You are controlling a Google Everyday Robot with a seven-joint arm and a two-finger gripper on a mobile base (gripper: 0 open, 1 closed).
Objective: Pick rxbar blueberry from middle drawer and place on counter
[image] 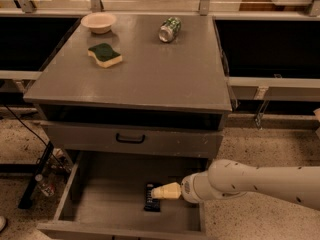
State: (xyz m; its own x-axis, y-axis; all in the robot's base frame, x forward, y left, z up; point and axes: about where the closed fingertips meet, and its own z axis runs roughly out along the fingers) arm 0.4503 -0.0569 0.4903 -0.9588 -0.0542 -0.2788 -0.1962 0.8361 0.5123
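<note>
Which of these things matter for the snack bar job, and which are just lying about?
Job: snack bar, open drawer it lies in, counter, end effector at the bar inside the drawer.
Lying about: sponge, bowl, can, all on the counter.

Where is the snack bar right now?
The snack bar lies flat in the open drawer, right of centre in the camera view, with the gripper reaching in from the right, over its far end.

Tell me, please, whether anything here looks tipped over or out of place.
Only the can stands out: it lies on its side on the counter. The gripper is down in the middle drawer at the rxbar blueberry.
</note>
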